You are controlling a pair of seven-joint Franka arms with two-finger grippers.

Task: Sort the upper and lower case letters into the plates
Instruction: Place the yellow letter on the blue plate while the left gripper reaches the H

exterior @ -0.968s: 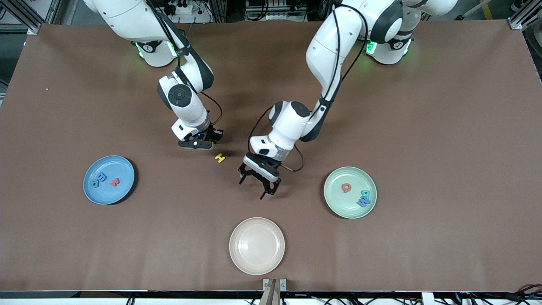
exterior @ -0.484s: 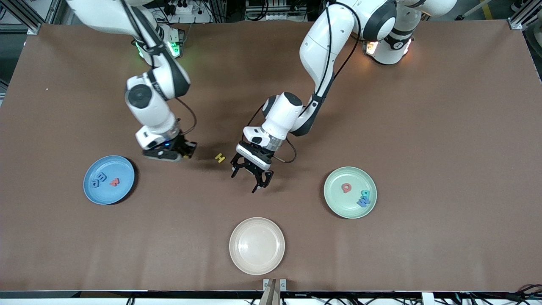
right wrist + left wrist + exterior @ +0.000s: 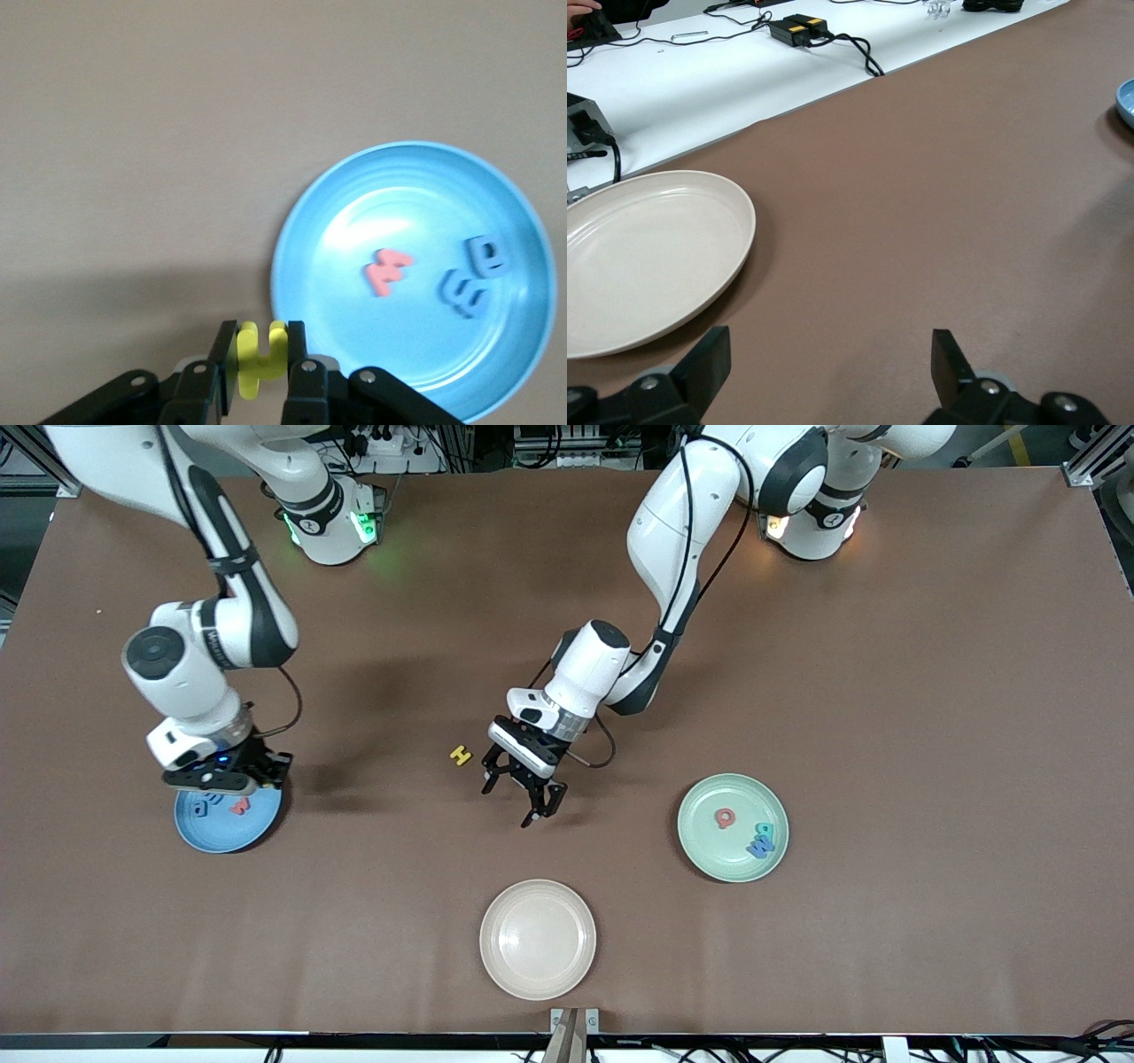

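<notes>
Front view: my right gripper [image 3: 232, 781] is hanging over the edge of the sky-blue plate [image 3: 208, 834] at the right arm's end of the desk [image 3: 886, 691]. My left gripper [image 3: 523, 784] is waiting with fingers spread wide over bare desk, just beside a yellow letter H [image 3: 460, 755] lying flat mid-desk. The mint-green plate [image 3: 700, 841] at the left arm's end is holding a red letter [image 3: 726, 817] and teal and blue letters [image 3: 762, 840]. A cream-white plate [image 3: 538, 939] is sitting empty, nearest the camera.

Left wrist view: fingers [image 3: 709, 363] apart, nothing between them; cream-white plate [image 3: 647, 257] ahead.

Right wrist view: my fingers [image 3: 297, 354] are clamped together on a yellow letter [image 3: 259, 356], poised at the sky-blue plate's rim [image 3: 292, 292]; a red letter [image 3: 387, 270] and two blue letters [image 3: 472, 276] are lying inside.

Judgement: I should be shifting further over the plate's middle and lowering before releasing, so the light letter isn't landing on the rim or bouncing out.
</notes>
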